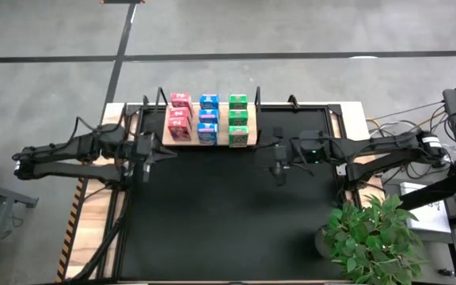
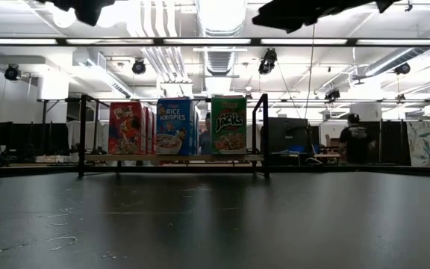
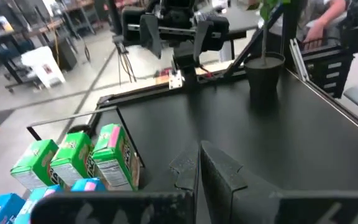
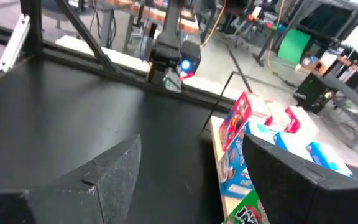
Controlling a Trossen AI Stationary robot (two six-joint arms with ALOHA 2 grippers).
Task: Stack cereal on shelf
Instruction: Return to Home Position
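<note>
Evidently the stacking itself is finished, and what is in hand is taking the arms to their rest pose. On the left, the left gripper (image 1: 143, 161) hangs over the black mat (image 1: 228, 222), near the front left corner of the shelf (image 1: 222, 134) but apart from it. Its wrist view shows the fingers pressed together with nothing between them.

The shelf sits at the far edge of the mat and carries all nine boxes in three rows running front to back. The red boxes (image 1: 180, 115) are on the left, the blue boxes (image 1: 207, 119) in the middle and the green boxes (image 1: 238, 119) on the right. No box lies loose on the mat.

To the right, the right gripper (image 1: 279, 165) hovers near the shelf's front right corner, fingers spread wide and empty. A potted plant (image 1: 370, 233) stands at the mat's near right corner.

The next move, I judge, calls for each arm to lift and pull toward its own side. Each should move away from the shelf first, so that neither knocks the outer rows or the black posts.
</note>
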